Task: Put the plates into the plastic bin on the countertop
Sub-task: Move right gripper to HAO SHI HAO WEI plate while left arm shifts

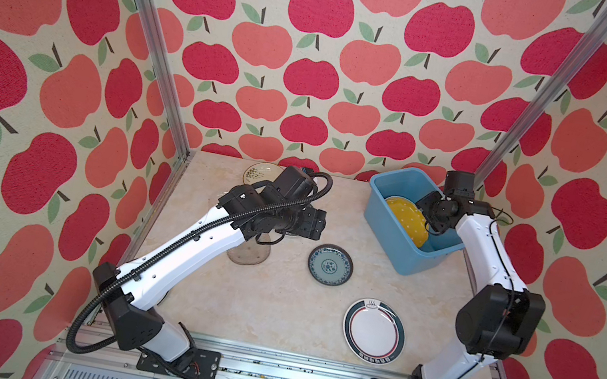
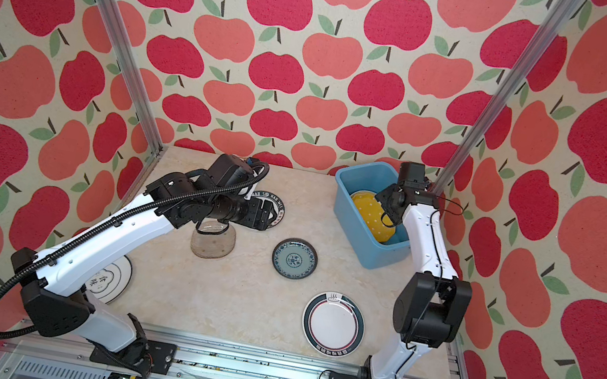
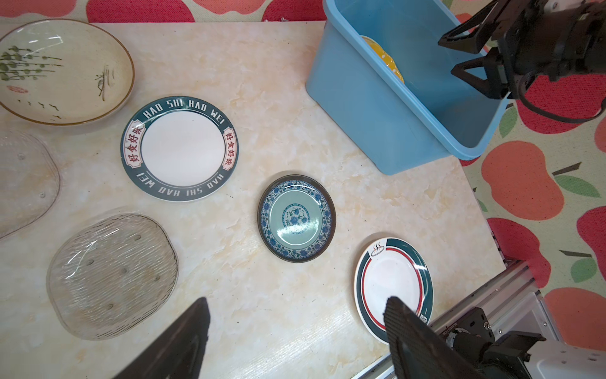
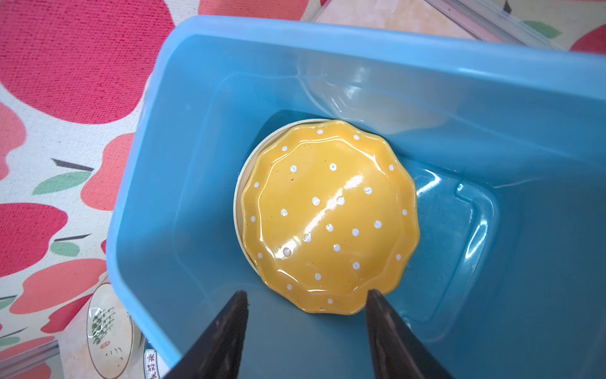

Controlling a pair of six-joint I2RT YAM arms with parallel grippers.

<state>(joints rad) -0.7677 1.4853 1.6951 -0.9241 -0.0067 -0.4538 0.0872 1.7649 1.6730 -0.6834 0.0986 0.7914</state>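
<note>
Right at the front of the countertop [image 1: 250,316], low and right of centre in both top views, a white plate with a green and red rim [image 1: 374,329] is lying flat. Over at the lower left in a top view, a white plate with dark characters [image 2: 114,278] is peeking out from under the left arm. A little further back, near the middle, the small blue-patterned plate [image 1: 330,265] is sitting on its own. To its left a clear glass plate [image 1: 248,255] is lying half under the left arm.

The left gripper [image 3: 295,300] is hovering above this stretch, jaws spread wide with nothing between them. Beyond it, the lettered dark-rimmed plate [image 3: 180,147] is lying near a second glass plate [image 3: 23,177]. The cream plate with the plant drawing [image 1: 256,173] is resting close to the back wall.

Furthest back, right of centre in both top views, the plastic bin [image 1: 383,230] is standing at an angle on the counter. Inside it, the scalloped yellow dotted plate [image 4: 331,216] is lying on top of a pale yellow plate [image 4: 238,200], of which only a sliver is showing. The right gripper [image 4: 306,292] is hanging over the bin, jaws parted and holding nothing.
</note>
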